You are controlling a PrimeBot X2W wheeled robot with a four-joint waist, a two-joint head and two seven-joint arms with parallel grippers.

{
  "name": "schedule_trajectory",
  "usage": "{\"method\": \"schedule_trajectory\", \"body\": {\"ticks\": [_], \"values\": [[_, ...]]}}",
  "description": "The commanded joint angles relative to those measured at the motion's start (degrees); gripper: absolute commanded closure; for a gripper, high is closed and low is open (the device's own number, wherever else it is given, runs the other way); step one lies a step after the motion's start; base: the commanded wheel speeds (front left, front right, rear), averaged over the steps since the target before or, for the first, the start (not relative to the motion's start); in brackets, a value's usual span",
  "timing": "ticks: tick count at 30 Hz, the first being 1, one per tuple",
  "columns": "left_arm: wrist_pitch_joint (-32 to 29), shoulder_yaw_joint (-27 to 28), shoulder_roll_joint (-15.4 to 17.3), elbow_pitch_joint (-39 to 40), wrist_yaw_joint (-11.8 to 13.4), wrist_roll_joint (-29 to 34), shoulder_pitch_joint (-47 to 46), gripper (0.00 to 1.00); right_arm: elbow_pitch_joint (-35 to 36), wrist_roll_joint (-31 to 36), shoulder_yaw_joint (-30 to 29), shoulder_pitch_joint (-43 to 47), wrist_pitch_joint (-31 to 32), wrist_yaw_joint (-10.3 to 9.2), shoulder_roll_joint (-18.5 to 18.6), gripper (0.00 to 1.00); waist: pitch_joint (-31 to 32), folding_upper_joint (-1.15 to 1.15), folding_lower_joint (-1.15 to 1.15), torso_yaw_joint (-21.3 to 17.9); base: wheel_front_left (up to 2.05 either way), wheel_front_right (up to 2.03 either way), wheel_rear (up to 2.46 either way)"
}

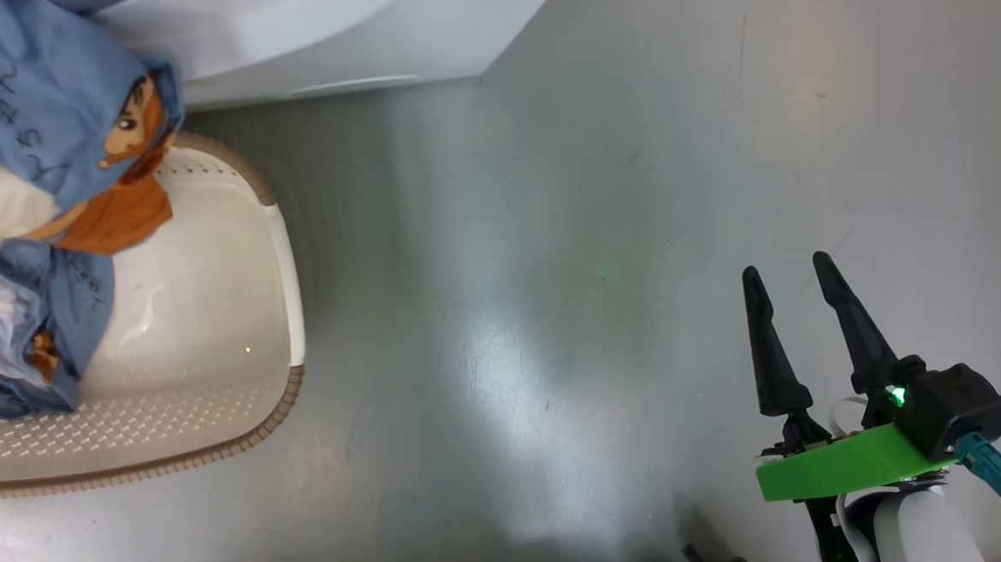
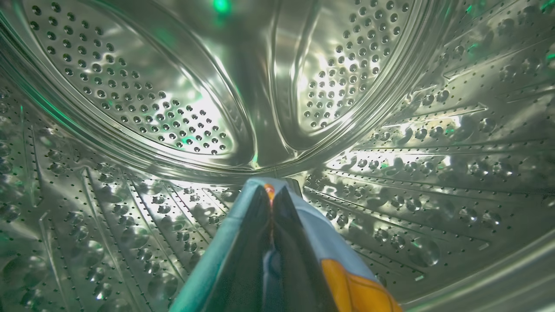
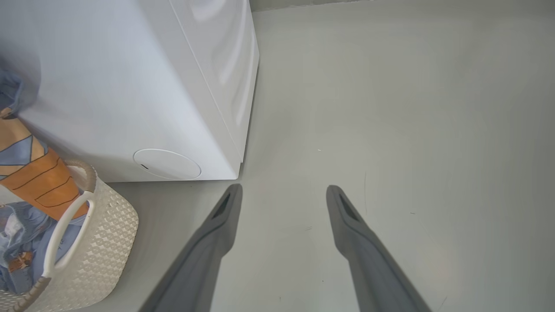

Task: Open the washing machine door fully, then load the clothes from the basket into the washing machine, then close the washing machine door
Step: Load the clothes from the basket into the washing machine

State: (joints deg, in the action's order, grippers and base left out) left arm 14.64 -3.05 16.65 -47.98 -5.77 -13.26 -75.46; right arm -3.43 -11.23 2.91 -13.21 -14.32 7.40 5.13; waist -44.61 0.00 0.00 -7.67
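The left claw (image 2: 273, 193), pressed together, pinches a light-blue garment (image 2: 225, 260) inside the steel drum (image 2: 130, 95). In the head view, cartoon-print clothes (image 1: 39, 94) lie over the basket (image 1: 280, 406) at nine o'clock; the right claw (image 1: 788, 270), spread, hovers at four o'clock above the floor (image 1: 554, 232).

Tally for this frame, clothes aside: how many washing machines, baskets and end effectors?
washing machine: 1
basket: 1
end effectors: 2 (left end effector shut on the clothes; right end effector open)
Total: 4
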Motion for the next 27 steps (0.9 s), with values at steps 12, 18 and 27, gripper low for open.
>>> {"method": "schedule_trajectory", "body": {"ticks": [12,18,27], "values": [[0.35,3.66,3.03,22.80,1.54,7.19,0.13,1.00,0.74,-0.28,2.52,0.37,-0.68,0.09,-0.06,0.00,-1.78,0.00,0.00,-1.14,0.00,0.00,0.00],[0.35,5.15,1.39,24.98,0.83,7.88,2.31,1.00,0.44,-0.46,3.01,-0.37,-0.68,0.09,-0.08,0.00,-1.73,0.00,0.00,-1.48,0.00,0.00,0.00],[0.36,6.53,-1.35,19.26,-0.25,7.03,4.28,0.00,0.12,-0.65,2.43,-0.80,-0.68,0.09,-0.23,0.00,-0.06,0.00,0.00,-0.41,0.00,0.00,0.00]]}}
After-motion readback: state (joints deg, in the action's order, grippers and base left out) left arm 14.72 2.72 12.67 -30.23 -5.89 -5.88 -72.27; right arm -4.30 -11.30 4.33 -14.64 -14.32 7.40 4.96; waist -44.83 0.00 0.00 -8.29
